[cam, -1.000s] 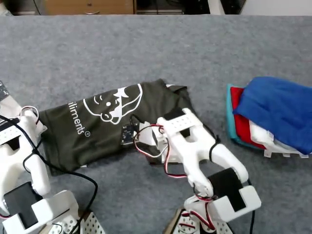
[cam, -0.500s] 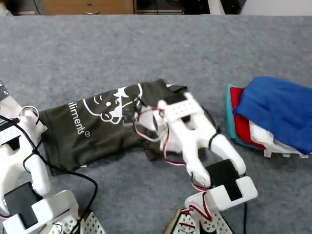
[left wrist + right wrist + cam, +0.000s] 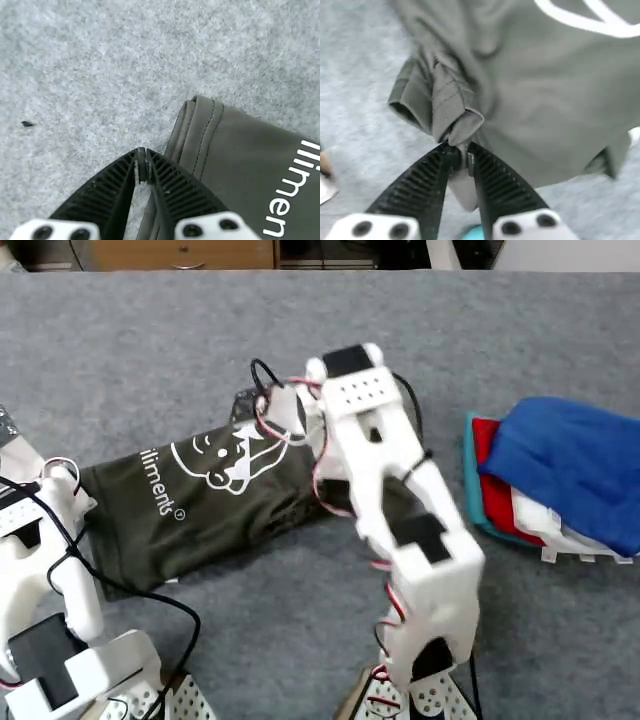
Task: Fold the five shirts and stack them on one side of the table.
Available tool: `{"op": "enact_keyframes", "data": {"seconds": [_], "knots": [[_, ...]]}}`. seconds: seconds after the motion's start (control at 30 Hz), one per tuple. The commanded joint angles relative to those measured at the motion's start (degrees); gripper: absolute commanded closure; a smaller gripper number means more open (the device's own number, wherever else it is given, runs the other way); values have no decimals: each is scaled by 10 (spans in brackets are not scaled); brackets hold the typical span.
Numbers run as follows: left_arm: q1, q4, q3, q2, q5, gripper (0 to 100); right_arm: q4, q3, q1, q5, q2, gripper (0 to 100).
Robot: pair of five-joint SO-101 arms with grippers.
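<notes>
A dark olive shirt with a white print lies left of the table's middle. My right arm stretches over its right end, and my right gripper hangs above the shirt's right part. The right wrist view has that gripper shut on a bunched fold of the dark shirt, lifted off the cloth. My left gripper sits at the shirt's left corner. Up close, the left gripper is shut at the hem of the dark shirt.
A stack of folded shirts lies at the right edge, blue on top of red, white and teal. The grey felt table stretches open behind the dark shirt. Wooden furniture stands beyond the far edge.
My right arm has risen and swung from the shirt's near right end toward its far edge, carrying the gripped fold. The left arm has kept still.
</notes>
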Motion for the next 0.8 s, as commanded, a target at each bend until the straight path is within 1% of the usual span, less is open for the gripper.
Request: {"op": "enact_keyframes", "data": {"seconds": [0.0, 0.2, 0.33, 0.37, 0.43, 0.53, 0.57, 0.6, 0.67, 0.77], "knots": [[0, -8, -11, -2, 3, 981, 14, -95, -3, 41, 53, 995], [0, -8, -11, -2, 3, 981, 11, -126, -21, 108, 81, 995], [0, -8, -11, -2, 3, 981, -15, -141, -17, 115, 83, 991], [0, -8, -11, -2, 3, 981, -23, -142, -15, 115, 83, 977], [0, -8, -11, -2, 3, 981, -39, -144, -10, 115, 83, 893], [0, -8, -11, -2, 3, 981, -66, -141, -3, 115, 83, 673], [0, -8, -11, -2, 3, 981, -68, -141, -1, 115, 83, 622], [0, -8, -11, -2, 1, 981, -67, -143, -1, 115, 83, 592], [0, -8, -11, -2, -11, 981, -64, -145, -1, 114, 79, 595], [0, -8, -11, -2, -11, 981, -6, -164, -5, 114, 70, 653]]}}
